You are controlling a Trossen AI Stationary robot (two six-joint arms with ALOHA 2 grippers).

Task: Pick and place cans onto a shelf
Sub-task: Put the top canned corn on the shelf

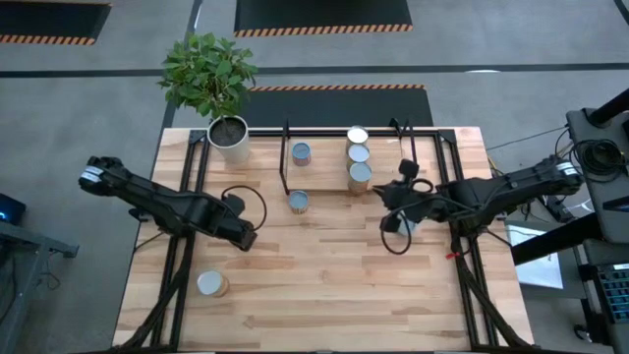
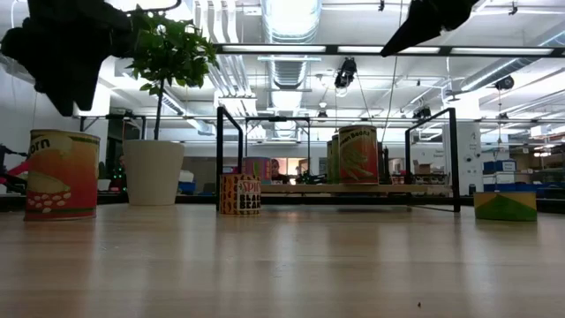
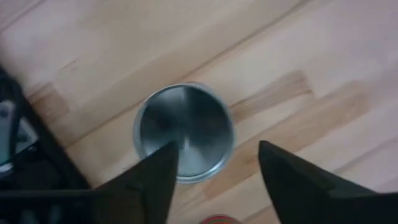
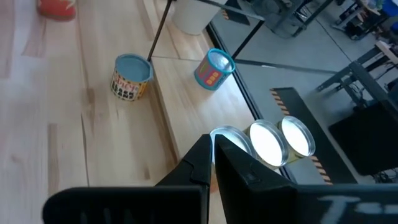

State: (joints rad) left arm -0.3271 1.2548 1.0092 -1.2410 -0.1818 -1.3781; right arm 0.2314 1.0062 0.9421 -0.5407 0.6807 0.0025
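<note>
Your left gripper (image 1: pixel 246 236) hangs over the left-middle of the table, fingers spread with nothing between them. Its wrist camera looks straight down on a can (image 3: pixel 184 132) standing upright, round lid facing up, so its axis is vertical and a top-down grab suits it. The lid sits ahead of the fingertips and nearer one finger (image 3: pixel 163 163), not centred in the gap. In the overhead view the only loose can on that side is the one (image 1: pixel 211 284) near the front left corner; I judge it's the same one, but you can't confirm that from the frames.

Shelf (image 1: pixel 354 157) is at the back, centre-right: three cans (image 1: pixel 359 155) in a row on it, one more (image 1: pixel 301 152) toward its left end, and another can (image 1: pixel 298 202) on the table just in front.

Right gripper (image 1: pixel 401 222) waits close in front of the shelf's right end, fingers pressed together, empty. A can (image 2: pixel 505 206) stands near it.

Left arm is the nearer one for the front-left can.
</note>
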